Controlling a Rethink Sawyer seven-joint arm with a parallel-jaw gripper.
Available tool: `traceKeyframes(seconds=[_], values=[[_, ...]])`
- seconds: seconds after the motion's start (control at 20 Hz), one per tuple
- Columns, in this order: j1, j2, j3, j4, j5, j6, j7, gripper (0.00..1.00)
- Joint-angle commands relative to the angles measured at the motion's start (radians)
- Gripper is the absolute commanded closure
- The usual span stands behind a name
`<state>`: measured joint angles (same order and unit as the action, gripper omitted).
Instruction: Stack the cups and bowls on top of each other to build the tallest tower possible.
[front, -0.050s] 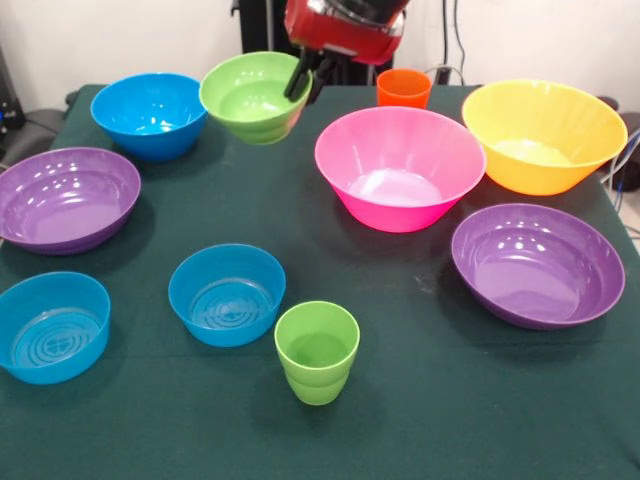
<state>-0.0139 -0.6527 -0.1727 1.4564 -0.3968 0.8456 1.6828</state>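
green bowl (255, 97) lifted, tilted | jaws (303, 78) clamp rim | orange cup (404, 88) half-hidden

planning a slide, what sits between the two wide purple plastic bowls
In the front view, between the left purple bowl and the right purple bowl sit, partly, a small blue bowl, the pink bowl and the green cup.
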Motion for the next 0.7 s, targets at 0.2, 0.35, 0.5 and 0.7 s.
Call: traceKeyframes(seconds=[0.2,0.35,0.5,0.7], values=[[0.027,0.075,0.084,-0.154,-0.095,-0.027,-0.046,1.0],[0.028,0.101,0.092,-0.209,-0.103,-0.053,-0.046,1.0],[0.028,0.129,0.099,-0.25,-0.116,-0.076,-0.046,1.0],[0.025,0.149,0.118,-0.281,-0.123,-0.111,-0.067,1.0]])
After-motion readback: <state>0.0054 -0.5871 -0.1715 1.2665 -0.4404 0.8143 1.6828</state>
